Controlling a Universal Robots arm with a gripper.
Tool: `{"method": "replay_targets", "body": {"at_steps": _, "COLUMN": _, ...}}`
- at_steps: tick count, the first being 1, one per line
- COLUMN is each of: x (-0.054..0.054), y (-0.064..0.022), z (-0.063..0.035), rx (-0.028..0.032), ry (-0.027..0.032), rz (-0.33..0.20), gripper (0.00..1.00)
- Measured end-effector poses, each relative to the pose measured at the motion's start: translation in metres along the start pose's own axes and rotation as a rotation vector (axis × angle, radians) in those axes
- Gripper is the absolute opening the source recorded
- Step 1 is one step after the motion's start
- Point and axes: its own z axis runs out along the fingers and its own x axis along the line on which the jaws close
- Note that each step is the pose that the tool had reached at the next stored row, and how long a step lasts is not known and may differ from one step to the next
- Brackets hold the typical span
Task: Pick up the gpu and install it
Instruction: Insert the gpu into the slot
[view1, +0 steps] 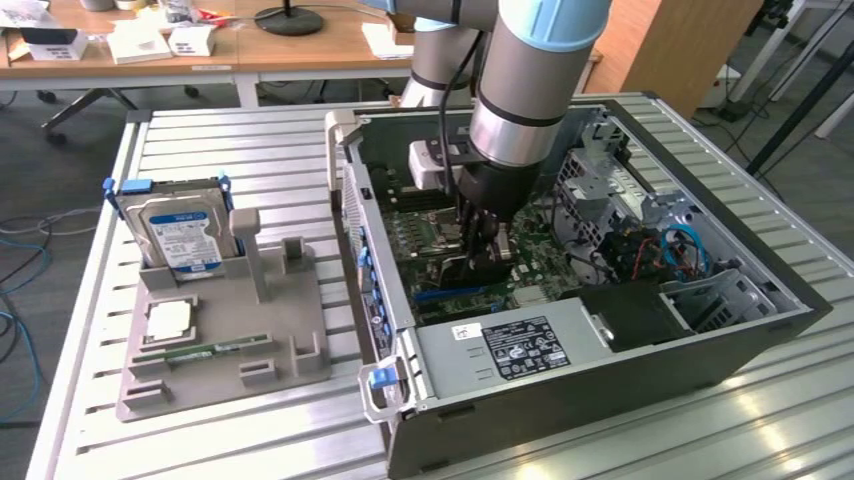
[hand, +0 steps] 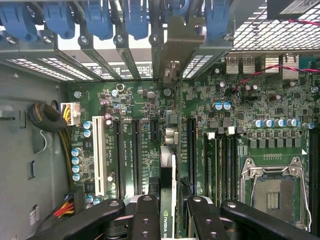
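At the exterior view's centre my claw (view1: 483, 232) grips the gpu (hand: 170, 135) on edge inside the case (view1: 641, 400), bracket toward the rear slots (hand: 100, 55), aligning it over the motherboard (hand: 240, 110).

this is a robotics lab or workshop set inside an office-like room. an open computer case (view1: 694, 330) lies on a slatted metal workbench (view1: 240, 140), beside a grey fixture (view1: 267, 330) holding a hard drive (view1: 180, 235) and loose parts. an industrial robot arm (view1: 534, 80) reaches down into the case. behind the bench stand wooden desks (view1: 267, 55) with small boxes (view1: 60, 42) and a lamp base (view1: 290, 20), and cables (view1: 20, 250) trail over the grey floor.
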Motion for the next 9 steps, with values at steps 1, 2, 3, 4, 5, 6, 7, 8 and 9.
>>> {"method": "replay_targets", "body": {"at_steps": 1, "x": 0.0, "y": 0.0, "z": 0.0, "rx": 0.0, "ry": 0.0001, "rz": 0.0, "gripper": 0.26}}
{"method": "replay_targets", "body": {"at_steps": 2, "x": 0.0, "y": 0.0001, "z": 0.0, "rx": 0.0, "ry": 0.0001, "rz": 0.0, "gripper": 0.26}}
{"method": "replay_targets", "body": {"at_steps": 3, "x": 0.0, "y": 0.0001, "z": 0.0001, "rx": 0.0001, "ry": 0.0001, "rz": 0.0, "gripper": 0.26}}
{"method": "replay_targets", "body": {"at_steps": 4, "x": 0.0001, "y": 0.0001, "z": 0.0002, "rx": 0.0003, "ry": 0.0002, "rz": 0.0, "gripper": 0.26}}
{"method": "replay_targets", "body": {"at_steps": 5, "x": 0.0001, "y": 0.0001, "z": 0.0002, "rx": 0.0005, "ry": 0.0002, "rz": 0.0, "gripper": 0.26}}
{"method": "replay_targets", "body": {"at_steps": 6, "x": 0.0, "y": 0.0001, "z": 0.0004, "rx": 0.0007, "ry": 0.0001, "rz": -0.001, "gripper": 0.26}}
{"method": "replay_targets", "body": {"at_steps": 7, "x": 0.0, "y": 0.0001, "z": 0.0005, "rx": 0.0009, "ry": 0.0, "rz": -0.001, "gripper": 0.26}}
{"method": "replay_targets", "body": {"at_steps": 8, "x": 0.0, "y": 0.0001, "z": 0.0006, "rx": 0.0009, "ry": 0.0001, "rz": -0.001, "gripper": 0.26}}
{"method": "replay_targets", "body": {"at_steps": 9, "x": 0.0, "y": 0.0001, "z": 0.0007, "rx": 0.001, "ry": 0.0, "rz": -0.001, "gripper": 0.26}}
